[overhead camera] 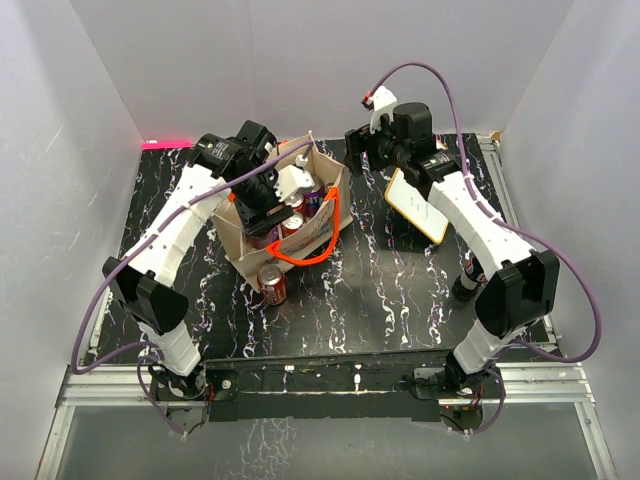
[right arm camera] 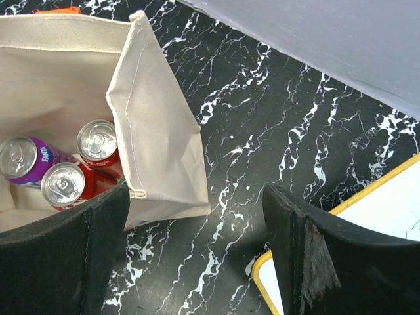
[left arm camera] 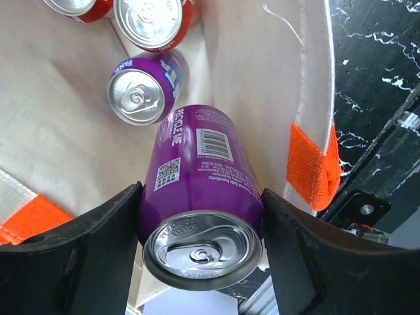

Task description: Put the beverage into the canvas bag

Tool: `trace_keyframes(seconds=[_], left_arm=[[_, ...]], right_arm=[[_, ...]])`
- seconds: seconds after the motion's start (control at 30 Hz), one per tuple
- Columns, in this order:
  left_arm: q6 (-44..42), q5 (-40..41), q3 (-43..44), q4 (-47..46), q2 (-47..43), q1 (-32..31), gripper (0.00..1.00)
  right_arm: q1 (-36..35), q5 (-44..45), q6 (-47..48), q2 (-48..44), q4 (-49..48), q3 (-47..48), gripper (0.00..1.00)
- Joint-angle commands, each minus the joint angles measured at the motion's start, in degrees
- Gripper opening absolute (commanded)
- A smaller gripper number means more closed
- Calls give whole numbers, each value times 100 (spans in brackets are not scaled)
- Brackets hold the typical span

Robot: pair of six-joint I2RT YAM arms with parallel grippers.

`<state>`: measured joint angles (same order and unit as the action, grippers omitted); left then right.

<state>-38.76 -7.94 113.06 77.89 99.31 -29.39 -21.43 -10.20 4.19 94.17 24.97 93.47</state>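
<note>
**Purple can gripped at the bag's mouth, base leading**

Nearest our arm bases, a loose red can (overhead camera: 272,285) stands on the table (overhead camera: 400,290) just outside the canvas bag (overhead camera: 238,240). At the bag's mouth, our left claw (left arm camera: 200,216) is clenched on the held purple can (left arm camera: 203,164), one finger on each side of its body. The can's long axis runs away from the claw and down into the bag, with the lid towards the wrist, close along the inner wall. We judge that what remains is a short descent and a release. Below it, on the bag floor, stand a second purple can (left arm camera: 141,92) and red cans (left arm camera: 151,23). Farther off, our right claw (right arm camera: 195,197) hangs released and empty beside the bag's corner, near the white board (right arm camera: 387,223).
</note>
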Motion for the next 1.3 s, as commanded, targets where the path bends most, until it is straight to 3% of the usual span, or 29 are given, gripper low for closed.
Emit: trace_keyframes(seconds=[0.0, 0.33, 0.6, 1.27], left_arm=[[-94, 27, -233, 404, -402, -4, 0], [140, -499, -1159, 159, -612, -6, 0], [149, -566, -1855, -231, -853, 2, 0], [424, -130, -2092, -2098, -254, 9, 0]], right_arm=[[176, -511, 61, 44, -542, 6, 85], [381, -1950, 480, -16, -504, 32, 84], [381, -2470, 834, -134, -356, -267, 84], [461, -1943, 832, -155, -285, -400, 84]])
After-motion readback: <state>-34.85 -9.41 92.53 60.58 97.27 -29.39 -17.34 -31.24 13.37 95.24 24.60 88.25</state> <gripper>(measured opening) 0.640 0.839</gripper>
